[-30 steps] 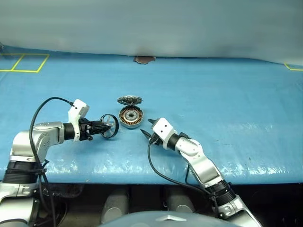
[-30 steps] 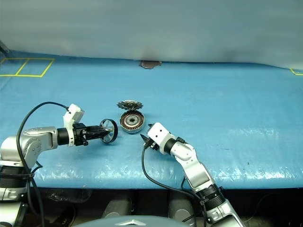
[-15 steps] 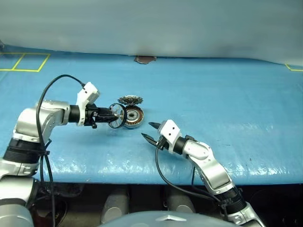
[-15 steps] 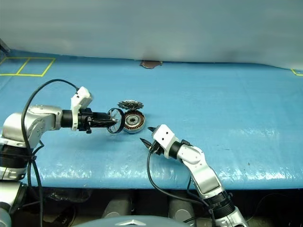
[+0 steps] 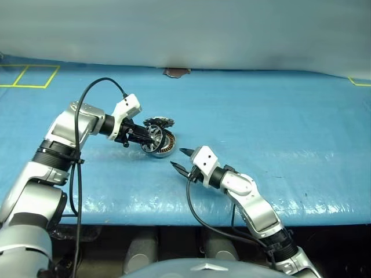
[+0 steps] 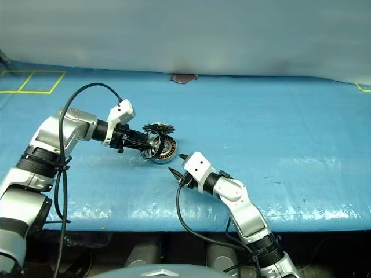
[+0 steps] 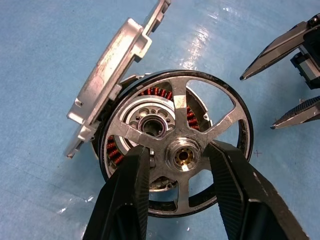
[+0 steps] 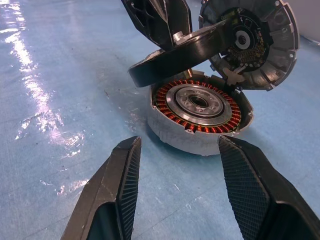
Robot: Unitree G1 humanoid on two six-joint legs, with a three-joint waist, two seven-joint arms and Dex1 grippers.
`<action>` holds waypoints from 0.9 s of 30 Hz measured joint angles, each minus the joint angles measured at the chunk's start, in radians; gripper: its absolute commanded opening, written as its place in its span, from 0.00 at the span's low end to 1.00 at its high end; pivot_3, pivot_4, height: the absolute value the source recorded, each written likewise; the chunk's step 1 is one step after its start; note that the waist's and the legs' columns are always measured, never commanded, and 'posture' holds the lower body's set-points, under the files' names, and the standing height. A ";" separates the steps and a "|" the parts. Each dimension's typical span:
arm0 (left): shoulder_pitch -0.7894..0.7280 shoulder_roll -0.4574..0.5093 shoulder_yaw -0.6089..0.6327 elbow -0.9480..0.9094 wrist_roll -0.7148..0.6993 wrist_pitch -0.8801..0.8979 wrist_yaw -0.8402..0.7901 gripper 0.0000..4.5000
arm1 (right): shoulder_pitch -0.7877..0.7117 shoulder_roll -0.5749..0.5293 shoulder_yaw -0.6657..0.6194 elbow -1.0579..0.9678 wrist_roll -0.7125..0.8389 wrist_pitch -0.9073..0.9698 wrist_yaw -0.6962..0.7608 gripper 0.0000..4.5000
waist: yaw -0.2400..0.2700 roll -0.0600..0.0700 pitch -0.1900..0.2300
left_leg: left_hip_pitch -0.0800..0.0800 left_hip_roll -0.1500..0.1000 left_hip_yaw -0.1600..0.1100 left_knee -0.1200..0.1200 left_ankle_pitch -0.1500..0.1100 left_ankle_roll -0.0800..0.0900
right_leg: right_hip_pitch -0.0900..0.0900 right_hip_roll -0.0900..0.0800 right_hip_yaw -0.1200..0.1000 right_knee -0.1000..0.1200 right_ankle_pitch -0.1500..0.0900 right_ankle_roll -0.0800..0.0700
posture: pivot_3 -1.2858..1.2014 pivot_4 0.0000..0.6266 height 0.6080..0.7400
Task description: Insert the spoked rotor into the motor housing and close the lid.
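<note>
Both arms are built of silver-grey rounded segments with black joints. A white block is mounted at each wrist, and a black cable is looped from it. The fingers (image 8: 124,187) are black, tapered, and finely ribbed inside.

rotor (image 7: 176,150) silver, black rim | housing (image 8: 200,117) copper windings | lid (image 7: 112,70) grey | table (image 5: 278,116) blue

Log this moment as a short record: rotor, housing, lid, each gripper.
spoked rotor: held tilted over the housing, not seated
motor housing: on the blue table, copper windings exposed
lid: standing open at the housing's far edge
left gripper: shut on the rotor's hub
right gripper: open, empty, near the housing
</note>
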 measured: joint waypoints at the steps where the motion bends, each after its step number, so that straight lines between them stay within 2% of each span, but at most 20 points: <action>1: -0.016 -0.008 -0.002 0.023 0.012 -0.016 -0.010 0.40 | 0.003 0.000 0.000 -0.001 0.000 -0.001 -0.002 0.57 | 0.000 0.000 0.000 | 0.000 0.000 0.000 0.000 0.000 0.000 | 0.000 0.000 0.000 0.000 0.000 0.000 | 0.52 0.24 1.00; 10: -0.062 -0.066 -0.005 0.176 0.087 -0.103 -0.056 0.40 | 0.007 -0.001 -0.001 -0.001 0.000 -0.002 -0.013 0.57 | -0.002 0.000 0.000 | 0.000 0.000 0.000 0.000 0.000 0.000 | 0.000 0.000 0.000 0.000 0.000 0.001 | 0.52 0.24 1.00; 27: -0.098 -0.111 -0.002 0.264 0.147 -0.147 -0.104 0.40 | 0.007 -0.004 -0.001 0.001 -0.018 -0.014 -0.034 0.57 | -0.002 0.000 0.000 | 0.000 0.000 0.000 0.001 0.000 0.000 | 0.000 0.000 0.000 0.001 0.001 0.001 | 0.52 0.24 1.00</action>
